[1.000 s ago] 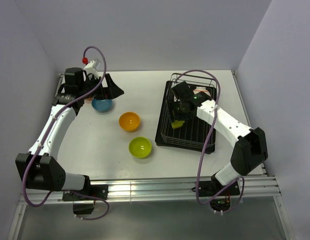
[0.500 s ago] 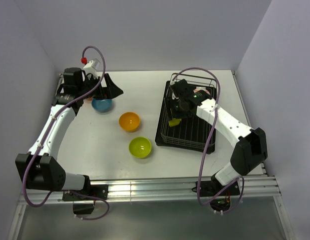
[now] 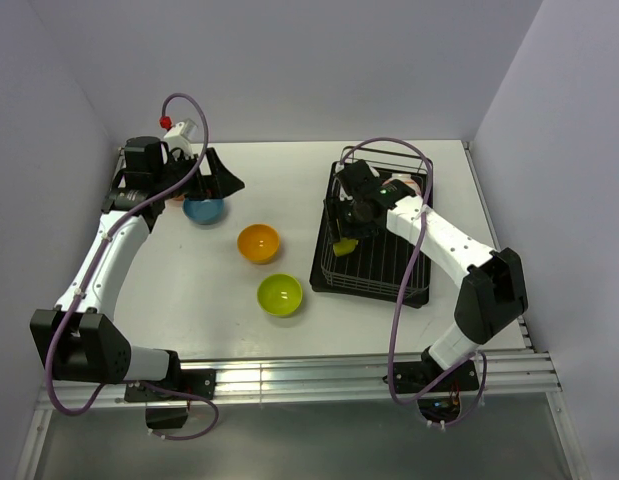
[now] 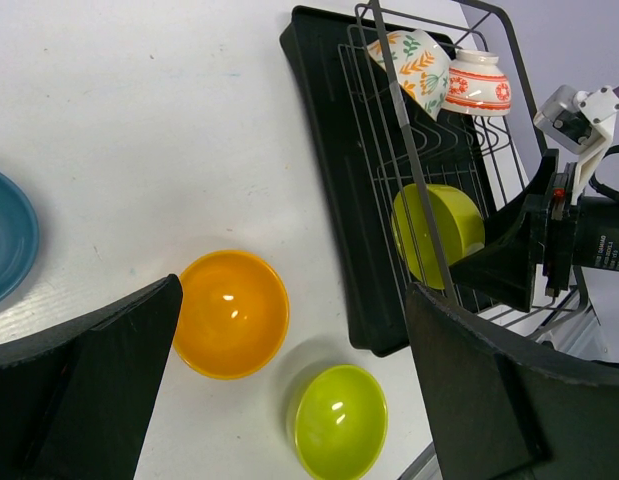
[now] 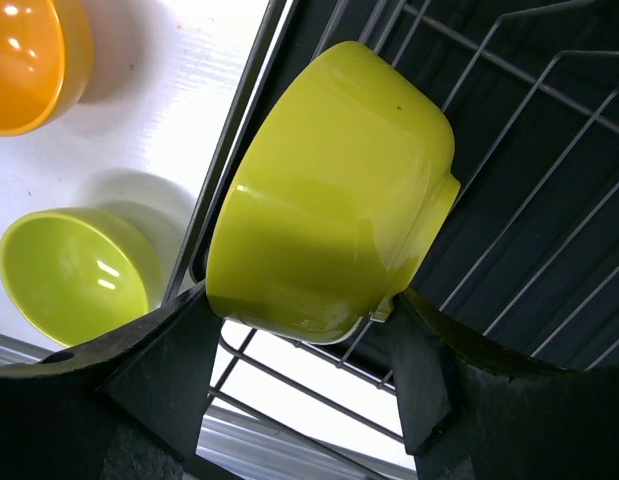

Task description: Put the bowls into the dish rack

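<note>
Right gripper [image 5: 301, 295] clasps a lime bowl [image 5: 329, 190], tipped on its side inside the rack [image 3: 389, 285], by the rack's left rim. Left gripper [image 3: 217, 180] hangs wide open and empty near the blue bowl [image 3: 203, 209].

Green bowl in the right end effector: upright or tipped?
Tipped on edge: green bowl held rim sideways in the right end effector, at the dish rack.

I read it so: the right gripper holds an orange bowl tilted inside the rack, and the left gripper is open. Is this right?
Only the colour is wrong. The right gripper holds a lime green bowl tilted inside the rack, as the right wrist view shows; the left gripper is open.
</note>
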Robot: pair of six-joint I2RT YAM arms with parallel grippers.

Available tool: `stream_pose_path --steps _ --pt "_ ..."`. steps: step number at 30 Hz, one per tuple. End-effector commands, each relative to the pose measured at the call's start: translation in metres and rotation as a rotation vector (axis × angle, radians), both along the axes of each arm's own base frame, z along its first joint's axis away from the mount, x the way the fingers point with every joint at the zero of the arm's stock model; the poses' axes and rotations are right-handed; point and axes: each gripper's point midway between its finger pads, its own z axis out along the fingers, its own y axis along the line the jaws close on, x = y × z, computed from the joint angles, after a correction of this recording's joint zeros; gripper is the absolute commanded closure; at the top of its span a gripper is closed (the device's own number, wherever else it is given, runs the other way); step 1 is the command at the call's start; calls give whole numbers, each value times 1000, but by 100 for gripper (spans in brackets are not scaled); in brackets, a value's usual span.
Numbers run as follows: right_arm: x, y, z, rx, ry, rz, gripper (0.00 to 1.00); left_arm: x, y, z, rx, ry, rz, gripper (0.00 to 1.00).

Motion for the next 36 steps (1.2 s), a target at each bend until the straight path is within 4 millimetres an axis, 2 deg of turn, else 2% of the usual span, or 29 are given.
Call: stream_pose_path --steps 1,2,4,5,10,15,20,22,24,27,31,36 --pt "6 11 12 43 -38 5 45 -4 0 17 -10 -66 -21 0" --pt "6 11 13 45 -39 7 36 -5 -1 17 -12 -66 -22 1" --pt "5 11 15 48 -43 9 28 -4 -1 17 -12 -66 -22 0" --pt "4 11 16 49 -42 12 20 -5 0 18 -14 -68 -21 0" --pt "2 12 19 59 -38 22 6 -4 -1 16 -17 -63 -23 1" --pt "1 12 23 63 -44 25 4 -6 0 14 -9 -61 -32 1" --pt "2 8 43 73 -98 36 3 -14 0 6 24 -68 -78 1" --pt "4 4 59 87 -148 38 2 -19 -1 1 47 -76 -117 1" --pt "2 -1 73 95 -194 46 0 -22 0 -7 66 -72 -129 1" --pt "3 -9 90 98 -254 56 0 -19 7 -32 112 -20 -105 2" --pt "6 -19 110 130 -318 65 0 -13 17 -66 167 80 -47 12" --pt "12 -38 131 197 -351 42 0 -13 26 -114 280 151 -26 19"
